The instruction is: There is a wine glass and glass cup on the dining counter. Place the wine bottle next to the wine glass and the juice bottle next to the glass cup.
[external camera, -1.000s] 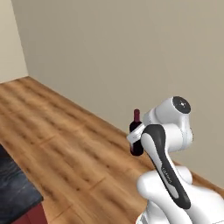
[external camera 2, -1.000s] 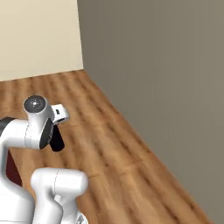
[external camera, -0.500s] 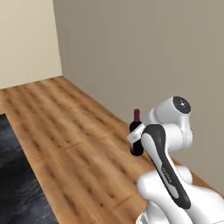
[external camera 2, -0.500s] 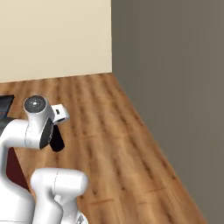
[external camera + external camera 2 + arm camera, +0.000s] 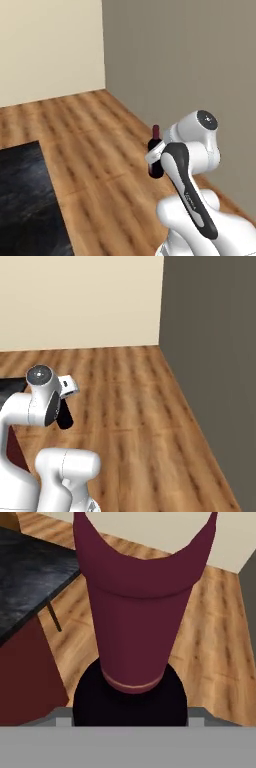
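Note:
My gripper (image 5: 155,159) is shut on the wine bottle (image 5: 156,152), a nearly black bottle with a pinkish-red neck, held upright in the air beside the arm. Seen from the hand, its neck (image 5: 140,612) rises from the dark shoulder (image 5: 130,704). From the right base camera, the bottle's dark body (image 5: 64,417) shows below the hand. The dining counter (image 5: 25,200) has a black veined top and lies to the left, apart from the bottle. Its black top (image 5: 30,572) sits on a red base (image 5: 22,682). The wine glass, glass cup and juice bottle are out of view.
Wooden floor (image 5: 100,145) stretches ahead to a cream wall (image 5: 50,45) and a grey wall (image 5: 190,60) that meet in a corner. The grey wall (image 5: 215,356) runs close along the right side.
The whole scene has swung as the base moved: the room corner and the black counter top have come further into view. The bottle stays in the gripper, the arm's pose unchanged.

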